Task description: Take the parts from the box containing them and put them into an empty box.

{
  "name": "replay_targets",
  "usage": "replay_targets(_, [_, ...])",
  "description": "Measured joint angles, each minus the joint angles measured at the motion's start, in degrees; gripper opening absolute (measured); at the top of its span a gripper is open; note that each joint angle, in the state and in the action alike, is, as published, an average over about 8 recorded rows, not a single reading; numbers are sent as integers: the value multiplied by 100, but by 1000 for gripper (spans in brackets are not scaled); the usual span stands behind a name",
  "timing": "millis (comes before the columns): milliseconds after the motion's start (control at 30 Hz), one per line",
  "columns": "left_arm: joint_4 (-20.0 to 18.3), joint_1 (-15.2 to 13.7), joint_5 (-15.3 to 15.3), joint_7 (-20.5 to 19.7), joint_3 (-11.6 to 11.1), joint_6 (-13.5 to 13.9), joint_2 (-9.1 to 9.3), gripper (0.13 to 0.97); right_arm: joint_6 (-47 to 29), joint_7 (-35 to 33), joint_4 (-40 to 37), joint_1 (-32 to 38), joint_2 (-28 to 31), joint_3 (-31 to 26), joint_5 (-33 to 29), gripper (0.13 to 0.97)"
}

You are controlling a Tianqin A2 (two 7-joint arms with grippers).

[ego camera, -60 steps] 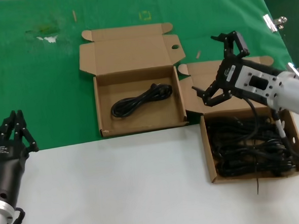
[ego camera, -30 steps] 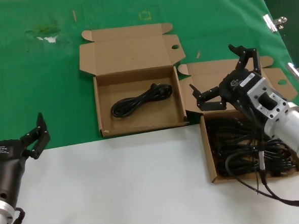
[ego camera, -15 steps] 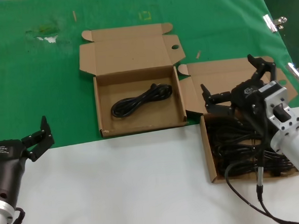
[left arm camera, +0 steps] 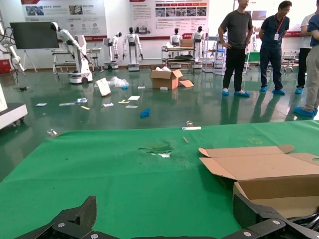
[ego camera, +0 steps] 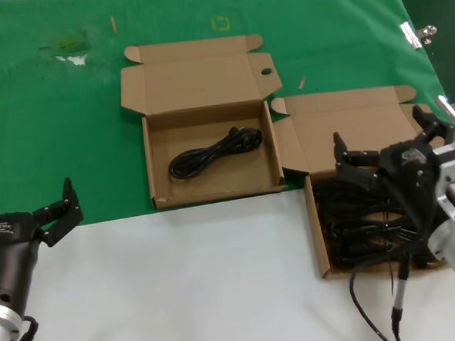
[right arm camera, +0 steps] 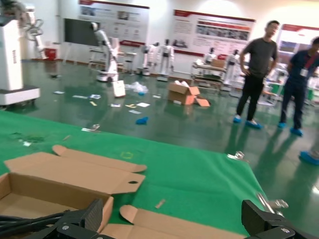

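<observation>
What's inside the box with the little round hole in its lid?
Inside the box with the hole lies one black power cord, coiled in a long loop on the bare cardboard floor. Nothing else shows in there. Whatever is under the cord is hidden.

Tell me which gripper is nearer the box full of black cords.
Right. The right gripper hangs open directly over the full box, above its cords. The left gripper sits open far across the table, at the near-left edge.
</observation>
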Motion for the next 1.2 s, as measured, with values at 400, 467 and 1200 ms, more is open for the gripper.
replay_targets(400, [0, 0, 1, 0, 0, 0, 0, 966, 279, 139, 204, -313, -106, 142, 177, 966])
replay_targets(467, [0, 0, 1, 0, 0, 0, 0, 966, 280, 139, 205, -314, -106, 142, 178, 966])
replay_targets(1200, [0, 0, 1, 3, 0, 0, 0, 966, 280, 140, 205, -315, -107, 143, 178, 966])
